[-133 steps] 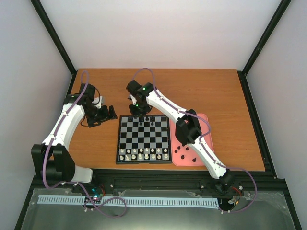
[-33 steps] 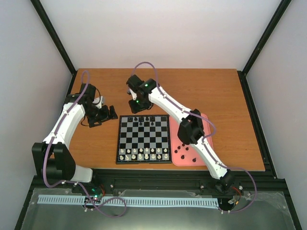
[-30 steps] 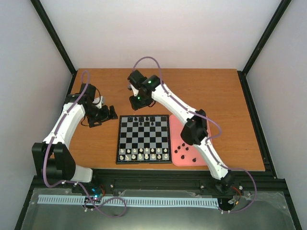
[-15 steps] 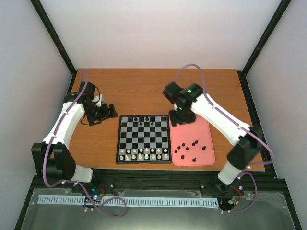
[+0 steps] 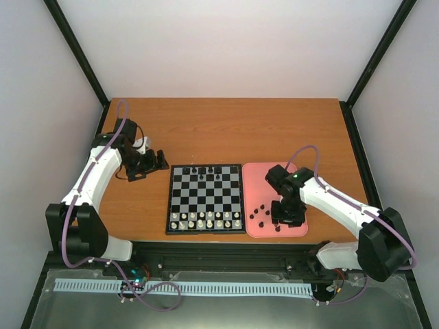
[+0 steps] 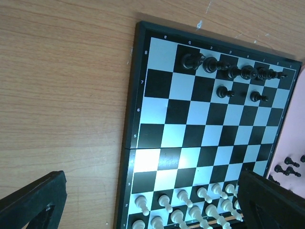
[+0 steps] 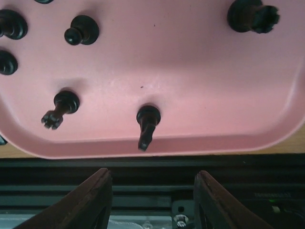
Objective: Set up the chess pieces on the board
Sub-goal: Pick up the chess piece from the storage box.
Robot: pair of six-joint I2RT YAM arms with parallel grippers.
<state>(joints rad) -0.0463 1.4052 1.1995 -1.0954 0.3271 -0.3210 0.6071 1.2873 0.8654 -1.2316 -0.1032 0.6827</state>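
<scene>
The right end effector (image 7: pixel 152 177) hangs half-open and empty over the pink tray's (image 7: pixel 224 90) near rim, by the bench's near edge. One black chess piece (image 7: pixel 148 118) sits just ahead, centred between its fingers, long axis pointing toward them. The board (image 5: pixel 206 195) lies to its left.

The only readable marks are on the board (image 6: pixel 140 95), printed in pale characters on its black border, in the left wrist view. Down the left border run the row numbers 8, 7, 6 and 5, then 2 and 1 near the bottom edge; those in between are too faint to read. Along the top border stand small column letters, upside down from this side: a, b, then d; the rest are too small to make out.
</scene>
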